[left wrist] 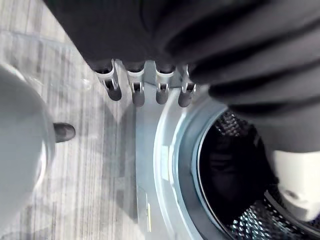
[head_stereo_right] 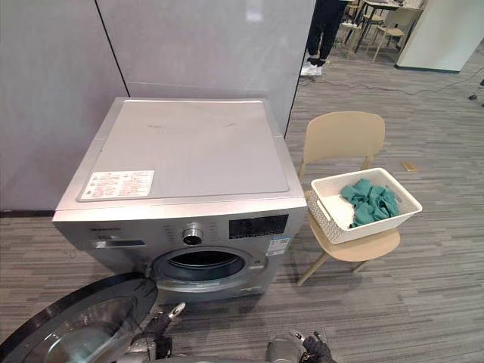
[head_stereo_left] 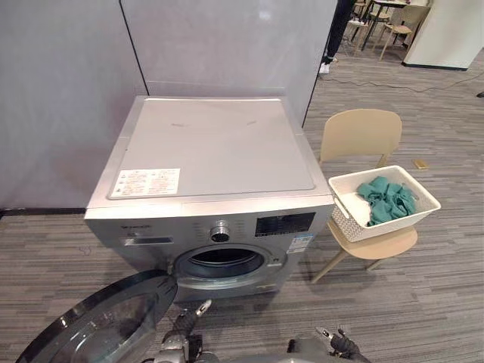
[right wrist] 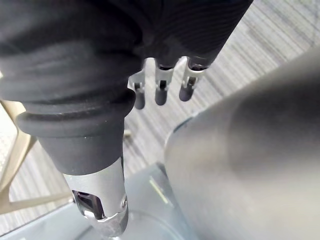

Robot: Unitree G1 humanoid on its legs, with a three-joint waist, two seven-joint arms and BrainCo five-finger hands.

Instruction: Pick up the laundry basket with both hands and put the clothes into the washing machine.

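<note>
White plastic basket [head_stereo_left: 361,224] sits on the chair [head_stereo_left: 361,132] beside the washer [head_stereo_left: 212,144], clothes [head_stereo_left: 387,200] inside. It is probably light and stiff, best gripped at opposite rims. Left hand [left wrist: 137,92] and right hand [right wrist: 160,89] hang relaxed, empty, well apart from it.

Silver washing machine [head_stereo_right: 181,151], round door [head_stereo_right: 68,329] open at lower left; white laundry basket [head_stereo_right: 325,215] holding teal clothes [head_stereo_right: 369,200] sits on beige chair [head_stereo_right: 340,136] just beside it.
</note>
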